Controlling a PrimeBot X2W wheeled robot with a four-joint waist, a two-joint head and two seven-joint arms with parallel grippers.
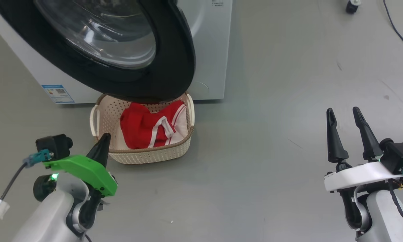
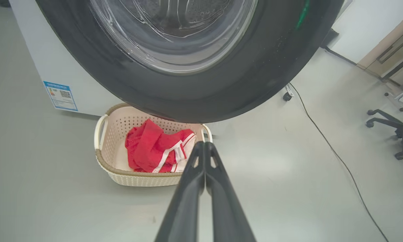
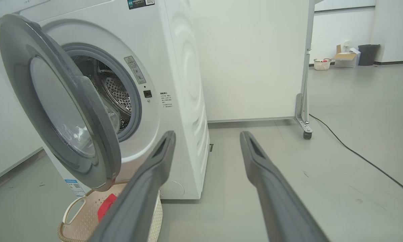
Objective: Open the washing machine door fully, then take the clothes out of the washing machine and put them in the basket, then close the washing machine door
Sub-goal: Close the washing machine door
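The washing machine [image 1: 211,43] [image 3: 174,84] stands with its round black-rimmed door [image 1: 144,64] [image 2: 201,67] [image 3: 58,111] swung partly open over the basket. The red and white clothes [image 1: 151,126] [image 2: 156,149] [image 3: 106,205] lie in the cream basket [image 1: 147,154] [image 2: 134,176] [image 3: 77,222] on the floor below the door. My left gripper [image 1: 104,137] [image 2: 204,144] is shut and empty, just in front of the basket's near rim. My right gripper [image 1: 343,112] [image 3: 206,134] stands open and empty, well to the right of the basket.
A blue label [image 1: 58,93] sits on the washer's lower front. A black cable [image 2: 329,144] runs across the grey floor to the right, near an office chair base [image 2: 395,127]. A wheeled partition [image 3: 304,67] stands right of the washer.
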